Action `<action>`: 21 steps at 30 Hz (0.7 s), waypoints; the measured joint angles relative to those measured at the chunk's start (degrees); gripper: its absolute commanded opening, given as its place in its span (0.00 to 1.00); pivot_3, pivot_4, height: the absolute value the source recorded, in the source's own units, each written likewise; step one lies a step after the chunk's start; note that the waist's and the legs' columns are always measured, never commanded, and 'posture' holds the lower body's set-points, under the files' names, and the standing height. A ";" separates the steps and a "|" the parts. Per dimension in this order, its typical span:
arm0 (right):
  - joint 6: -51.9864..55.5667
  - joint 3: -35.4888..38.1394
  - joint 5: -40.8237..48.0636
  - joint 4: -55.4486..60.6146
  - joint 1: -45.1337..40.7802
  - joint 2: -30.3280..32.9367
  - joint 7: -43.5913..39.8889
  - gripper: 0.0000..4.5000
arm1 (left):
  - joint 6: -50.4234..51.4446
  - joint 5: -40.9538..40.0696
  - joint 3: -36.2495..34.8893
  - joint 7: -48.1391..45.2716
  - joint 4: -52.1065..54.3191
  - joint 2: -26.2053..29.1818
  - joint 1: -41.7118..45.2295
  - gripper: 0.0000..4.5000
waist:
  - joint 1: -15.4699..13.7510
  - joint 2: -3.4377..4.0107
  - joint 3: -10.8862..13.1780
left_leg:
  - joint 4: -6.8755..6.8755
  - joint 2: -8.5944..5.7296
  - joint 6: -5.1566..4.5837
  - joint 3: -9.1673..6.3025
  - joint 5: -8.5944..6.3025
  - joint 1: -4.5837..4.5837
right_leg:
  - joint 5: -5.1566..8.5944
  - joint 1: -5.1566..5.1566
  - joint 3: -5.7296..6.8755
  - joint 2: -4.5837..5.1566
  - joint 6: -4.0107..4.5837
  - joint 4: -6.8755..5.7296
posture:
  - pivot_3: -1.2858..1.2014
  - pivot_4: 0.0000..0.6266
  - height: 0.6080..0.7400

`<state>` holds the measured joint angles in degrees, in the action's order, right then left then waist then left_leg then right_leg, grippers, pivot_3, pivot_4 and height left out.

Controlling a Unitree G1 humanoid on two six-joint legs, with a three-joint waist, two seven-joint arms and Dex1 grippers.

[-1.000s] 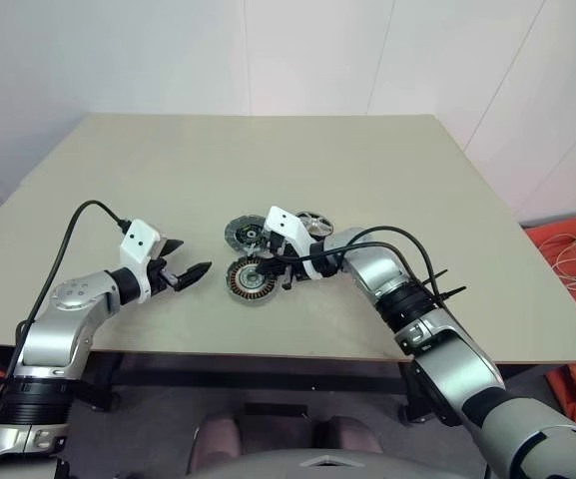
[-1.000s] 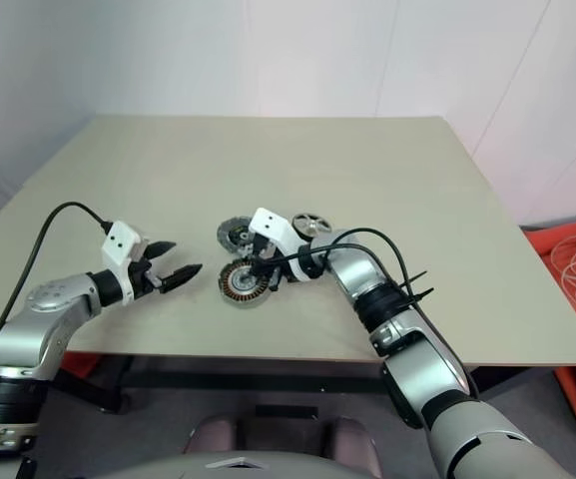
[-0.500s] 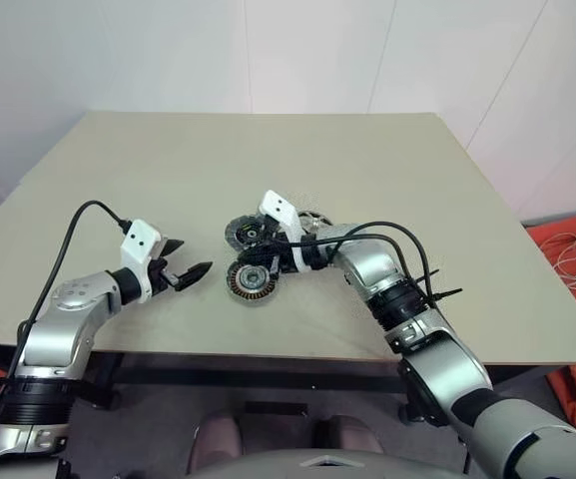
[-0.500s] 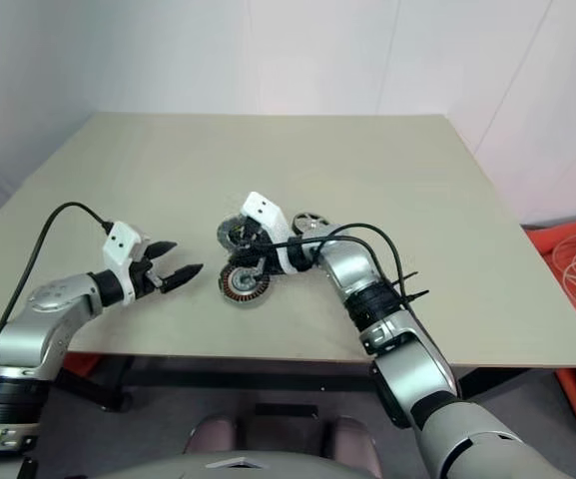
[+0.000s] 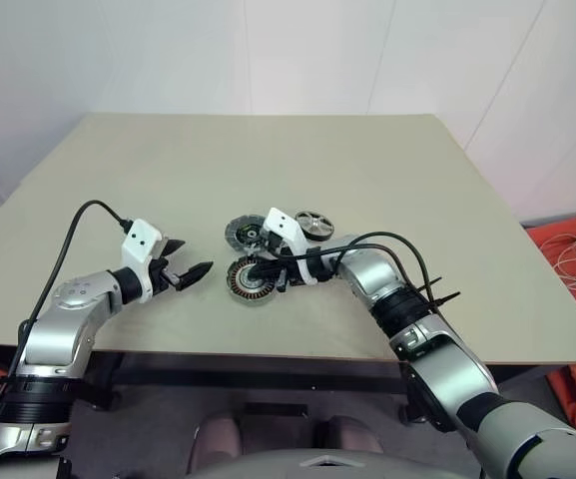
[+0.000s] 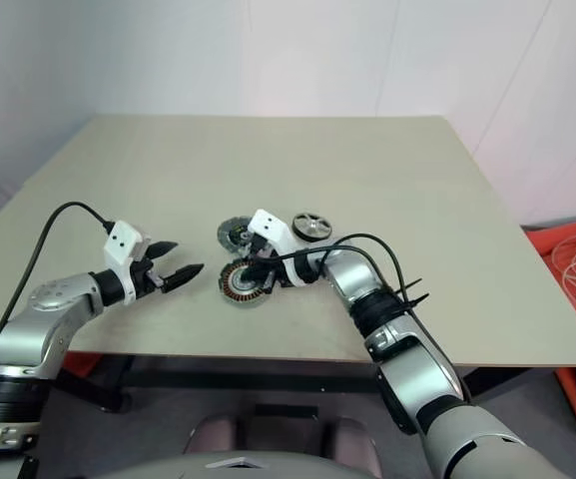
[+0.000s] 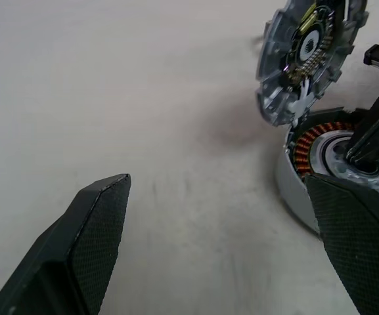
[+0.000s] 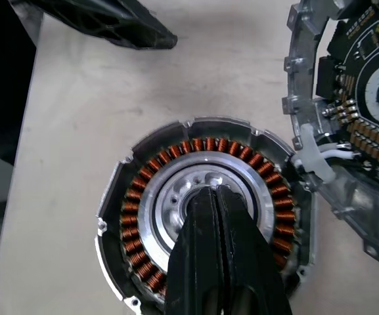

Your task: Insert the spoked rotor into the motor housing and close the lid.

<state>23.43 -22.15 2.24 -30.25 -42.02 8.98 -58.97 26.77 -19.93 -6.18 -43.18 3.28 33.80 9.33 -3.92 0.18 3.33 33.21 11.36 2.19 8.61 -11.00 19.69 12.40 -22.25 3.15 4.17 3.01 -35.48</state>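
— Fingers first: how do they stand?
— Right gripper point(image 8: 219, 197) is pressed shut, tips over the silver hub of the motor housing point(image 5: 251, 278); left gripper point(image 5: 185, 270) gapes wide, holding nothing, beside it.
— And farther out?
— Lid point(image 5: 243, 235) just behind the housing, spoked rotor point(image 5: 314, 224) apart, then bare beige table point(image 5: 268, 160), white walls point(image 5: 168, 50).

Beige table point(image 5: 387, 170) with three motor parts

The motor housing point(image 5: 249, 278), lid point(image 5: 242, 236) and spoked rotor point(image 5: 314, 225) are laid close together near its front middle.
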 measured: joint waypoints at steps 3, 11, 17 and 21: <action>0.31 0.54 0.02 -0.28 -0.09 -0.10 0.49 0.01 | 0.04 -0.01 0.00 0.01 0.01 0.00 0.00 1.00 | -0.03 0.00 0.01 | 0.00 0.00 0.00 -0.03 0.00 -0.13 | 0.19 0.11 0.00 0.00 -0.33 0.00 | 0.52 0.00 1.00; 7.17 6.57 6.45 6.53 -0.43 -0.05 -0.51 0.01 | 0.13 -0.02 0.01 0.14 0.12 -0.01 0.03 1.00 | -0.16 0.00 0.04 | 0.02 0.00 0.07 -0.02 0.06 0.16 | -0.03 -0.12 0.00 0.00 0.04 -0.05 | 0.52 0.00 1.00; 14.33 9.63 10.76 18.89 0.49 7.02 -2.54 0.01 | 0.13 -0.04 -0.13 0.12 0.17 0.11 0.09 1.00 | -0.45 -0.03 0.03 | -0.05 -0.01 0.08 -0.01 0.05 0.34 | -0.02 -0.20 0.02 0.00 0.02 0.16 | 0.52 0.00 1.00; 20.83 11.88 15.87 29.39 6.97 15.82 -4.95 0.01 | -0.06 -0.15 -0.72 0.03 -0.05 0.61 0.50 1.00 | -1.32 -0.04 0.06 | -0.08 -0.04 0.04 0.00 0.03 0.36 | -0.01 -0.14 0.03 0.00 -0.01 0.31 | 0.52 0.00 1.00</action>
<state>44.26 -10.27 18.11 -0.87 -35.06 24.79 -63.91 26.70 -20.09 -6.90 -43.15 3.23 34.41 9.83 -5.24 0.14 3.38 33.13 11.32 2.22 8.61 -10.97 20.05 12.39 -22.38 3.18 4.18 3.00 -35.17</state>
